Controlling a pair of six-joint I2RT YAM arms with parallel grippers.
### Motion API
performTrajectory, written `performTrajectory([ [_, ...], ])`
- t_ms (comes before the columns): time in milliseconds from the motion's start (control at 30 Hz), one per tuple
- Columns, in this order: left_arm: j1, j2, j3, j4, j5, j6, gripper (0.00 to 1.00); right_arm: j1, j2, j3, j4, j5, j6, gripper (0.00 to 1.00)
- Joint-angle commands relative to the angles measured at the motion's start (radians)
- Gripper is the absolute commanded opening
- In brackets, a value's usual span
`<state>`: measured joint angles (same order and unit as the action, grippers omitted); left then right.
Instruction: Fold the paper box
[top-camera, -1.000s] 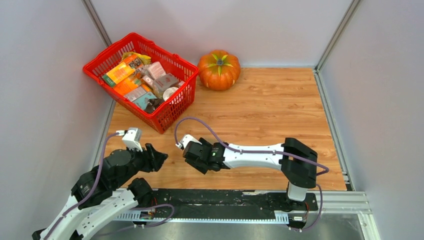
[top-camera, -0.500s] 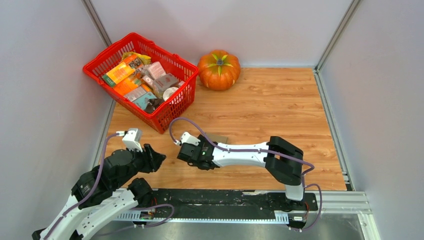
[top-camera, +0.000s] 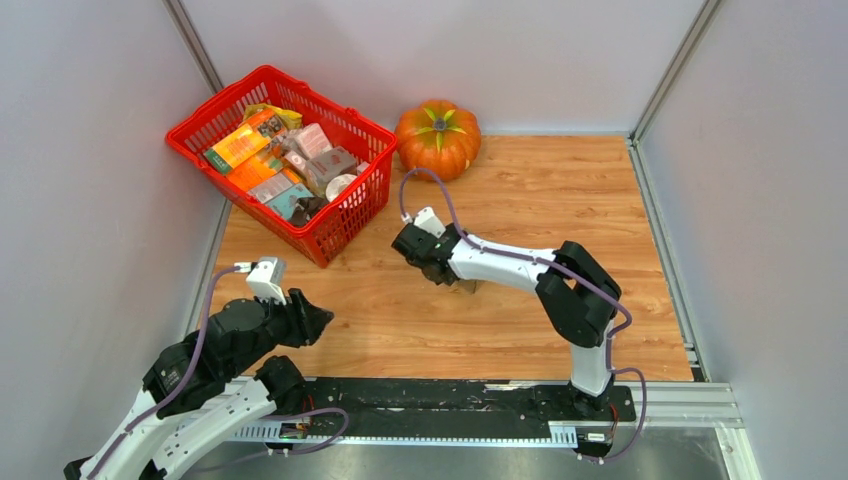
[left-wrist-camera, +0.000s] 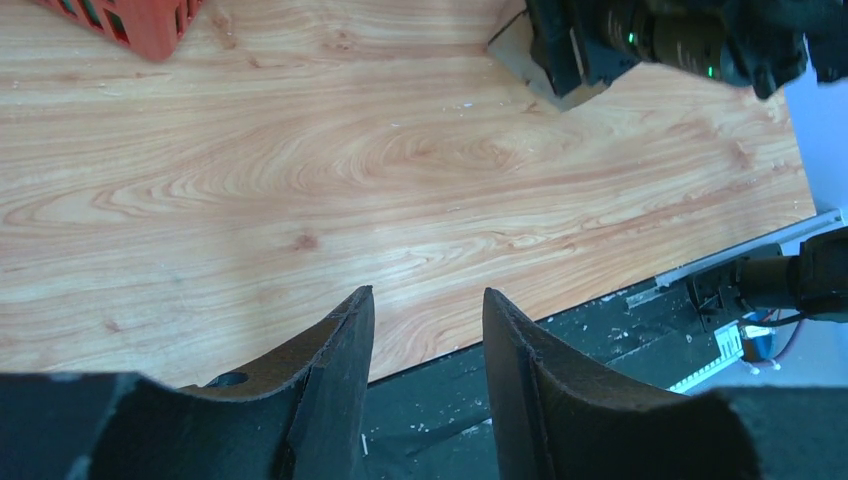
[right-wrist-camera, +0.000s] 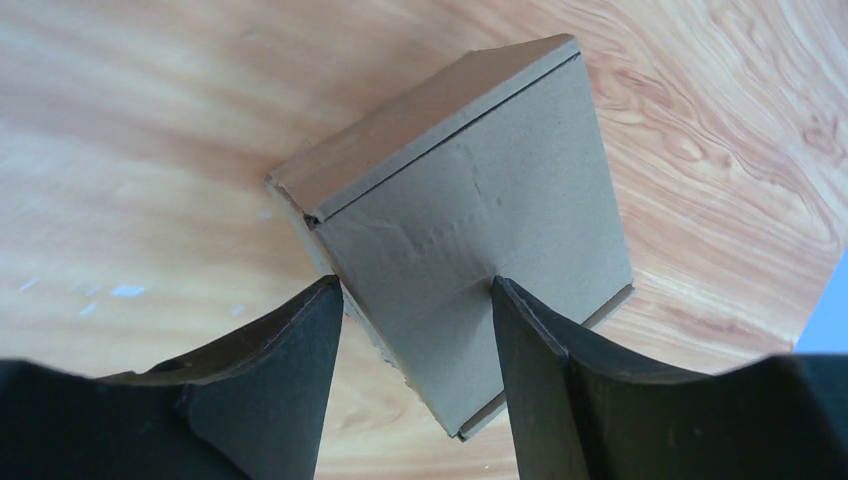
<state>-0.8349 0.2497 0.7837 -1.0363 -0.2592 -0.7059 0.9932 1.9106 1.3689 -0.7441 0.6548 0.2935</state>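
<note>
The paper box (right-wrist-camera: 470, 230) is a small closed brown cardboard box lying on the wooden table. My right gripper (right-wrist-camera: 415, 290) hangs open just above it, one fingertip beside its left edge and the other over its top face. I cannot tell whether they touch. In the top view the right gripper (top-camera: 425, 250) hides nearly all of the box (top-camera: 467, 287). My left gripper (top-camera: 315, 318) is open and empty near the table's front left; its wrist view (left-wrist-camera: 420, 295) shows bare wood and a corner of the box (left-wrist-camera: 512, 48) at the top.
A red basket (top-camera: 345, 225) full of colourful packages stands at the back left. An orange pumpkin (top-camera: 437, 140) sits at the back middle. White walls close the left, back and right sides. The black mounting rail (top-camera: 450, 400) runs along the near edge.
My right gripper has swung from the front of the table back and to the right, and now hangs over the box. The left arm has not moved.
</note>
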Motion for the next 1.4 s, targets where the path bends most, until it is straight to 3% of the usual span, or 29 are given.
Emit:
performTrajectory([
  [0,0.002,-0.003,0.012,0.035,0.024,-0.004,0.52,-0.131,-0.007,0.038,-0.029,0.035,0.071,0.61],
  [333,0.002,0.062,0.087,0.042,0.061,0.063,0.52,-0.384,0.025,0.099,-0.063,0.054,0.081,0.61],
  [600,0.002,0.134,0.161,0.033,0.08,0.146,0.52,-0.517,0.039,0.078,0.006,-0.06,-0.063,0.66],
  [733,0.002,0.149,0.167,0.051,0.093,0.16,0.52,-0.528,0.039,0.049,0.003,-0.083,-0.155,0.68],
  [1000,0.002,0.172,0.167,0.074,0.118,0.18,0.52,-0.53,-0.067,-0.151,0.156,-0.109,-0.29,0.66],
  [1367,0.002,0.188,0.164,0.082,0.147,0.186,0.52,-0.622,-0.059,-0.122,0.175,0.066,-0.441,0.69],
])
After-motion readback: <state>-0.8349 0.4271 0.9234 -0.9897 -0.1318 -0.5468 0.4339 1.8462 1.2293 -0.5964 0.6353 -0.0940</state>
